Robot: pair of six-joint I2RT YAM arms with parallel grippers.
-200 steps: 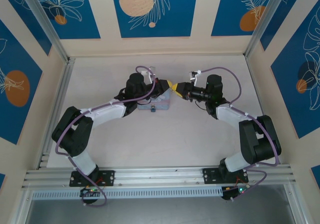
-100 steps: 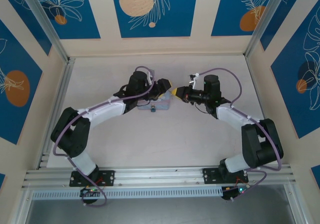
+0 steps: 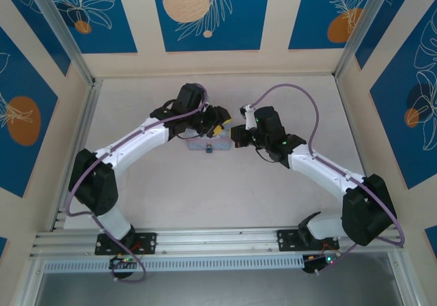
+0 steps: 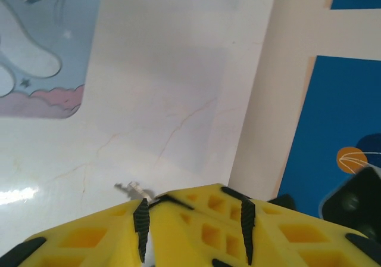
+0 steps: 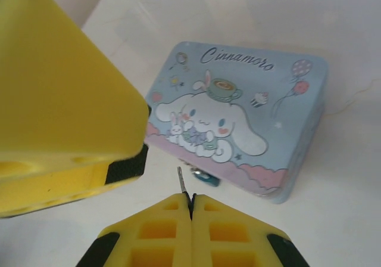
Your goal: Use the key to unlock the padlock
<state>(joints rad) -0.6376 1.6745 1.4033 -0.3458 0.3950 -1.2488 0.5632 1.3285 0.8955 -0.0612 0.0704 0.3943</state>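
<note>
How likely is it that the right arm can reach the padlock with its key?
Probably yes: the right gripper pinches the key, its tip still well above the padlock at the front edge of the Cinnamoroll tin, nothing between them. The left gripper crowds one side.

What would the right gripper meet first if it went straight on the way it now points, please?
Most likely the lid of the tin: the right gripper, shut on the key, points toward it, the key's tip leading. Depth is hard to judge.
</note>
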